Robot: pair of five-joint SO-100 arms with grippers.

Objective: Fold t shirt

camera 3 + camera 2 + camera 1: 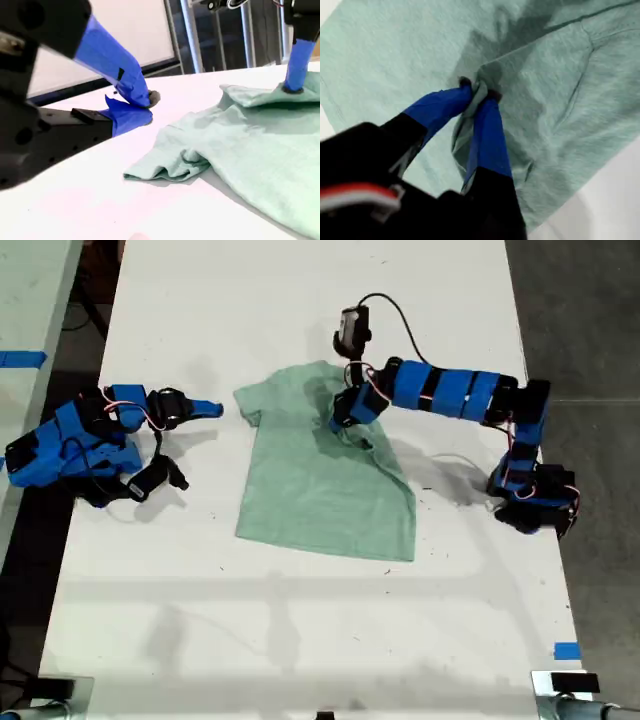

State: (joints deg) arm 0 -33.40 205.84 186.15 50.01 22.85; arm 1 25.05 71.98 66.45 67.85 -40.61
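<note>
The pale mint-green t shirt [325, 495] lies on the white table [300, 640], its side toward the exterior view's right folded in along a slanting crease. The arm reaching in from the exterior view's right carries my first gripper [345, 423], shut on a bunched pinch of the shirt's cloth [555, 75] near its upper middle; the blue fingers [487, 130] squeeze the fold at my first gripper [479, 92]. At the exterior view's left my second gripper [212, 408] hangs above the table just off the sleeve, shut on nothing [145, 107], with the shirt [250, 145] ahead of it.
A blue tape mark [567, 651] sits near the table's front corner at the exterior view's right. Dark floor borders the table on both sides. A second pale surface with blue tape [20, 360] stands at the exterior view's far left.
</note>
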